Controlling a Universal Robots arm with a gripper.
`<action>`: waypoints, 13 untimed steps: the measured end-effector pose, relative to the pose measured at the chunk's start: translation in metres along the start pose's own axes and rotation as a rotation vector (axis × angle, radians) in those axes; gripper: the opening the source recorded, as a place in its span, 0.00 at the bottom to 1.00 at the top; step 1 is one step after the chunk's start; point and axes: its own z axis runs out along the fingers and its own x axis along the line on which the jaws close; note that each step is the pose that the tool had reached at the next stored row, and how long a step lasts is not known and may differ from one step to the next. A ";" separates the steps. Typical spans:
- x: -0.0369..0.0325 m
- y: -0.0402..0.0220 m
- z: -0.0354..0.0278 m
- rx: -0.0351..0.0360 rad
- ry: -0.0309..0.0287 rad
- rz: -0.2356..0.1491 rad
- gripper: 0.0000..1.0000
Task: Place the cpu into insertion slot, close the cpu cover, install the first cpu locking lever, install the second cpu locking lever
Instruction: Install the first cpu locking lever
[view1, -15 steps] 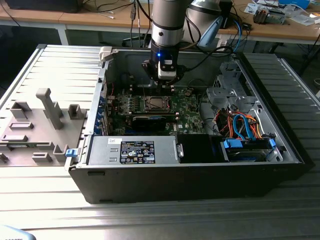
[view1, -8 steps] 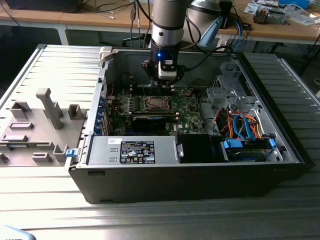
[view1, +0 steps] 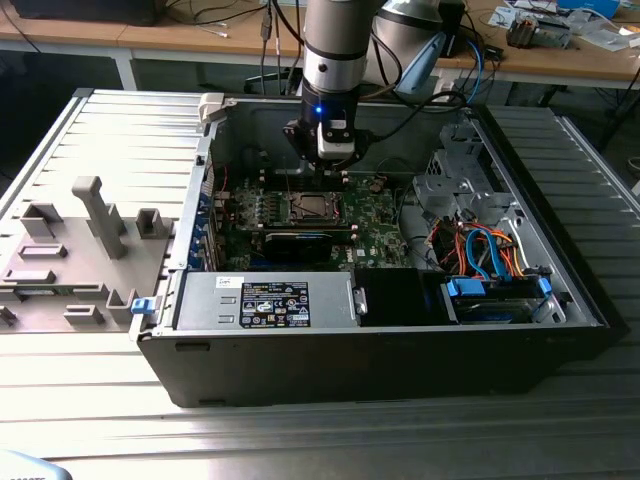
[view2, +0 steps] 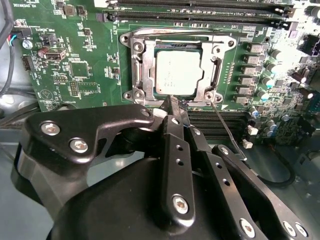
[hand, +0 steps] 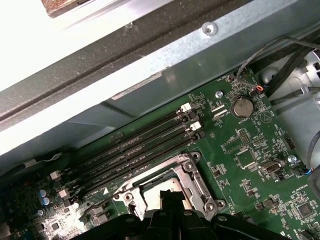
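**Chip seated, tool at the socket's edge**

The cpu (view2: 179, 72) lies flat in the insertion slot (view2: 131, 50), silver top up. The cpu cover (view2: 146, 67) appears to lie down around it, framing it through its window. From one corner of the socket a thin locking lever (view2: 227, 132) juts out at an angle, seemingly unlatched. The tool (view2: 172, 104) is clenched with nothing visibly in it, and its tip is just beside the socket's near edge, close to that lever's root.

The main risk, as a judgement, is a slip. The tip is narrow and the lever is a springy wire, so a push slightly off line could skid onto the green motherboard (view2: 75, 75) and scrape the small parts crowded round the socket. If the lever sprang loose, the cover could lift and let the chip shift on its contacts. The memory slots (hand: 135, 145) run close along one side, leaving little margin there.

On the exterior view's clock face, taken from the socket, a black expansion card (view1: 300, 240) sits just beside it at six o'clock. The power supply (view1: 265, 300) is further out the same way, and orange and blue cables (view1: 480, 250) bunch at four o'clock. The open computer case (view1: 300, 370) rests on a ribbed metal bench (view1: 300, 440). A grey plastic fixture (view1: 70, 260) stands at nine o'clock outside the case, and a cluttered wooden desk (view1: 200, 35) is at twelve.
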 end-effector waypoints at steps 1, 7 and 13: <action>0.0000 0.0000 0.0000 0.0000 0.0001 -0.002 0.11; 0.0000 0.0000 0.0000 0.0004 0.0006 -0.013 0.11; 0.0000 0.0000 0.0000 0.0007 0.0010 -0.021 0.11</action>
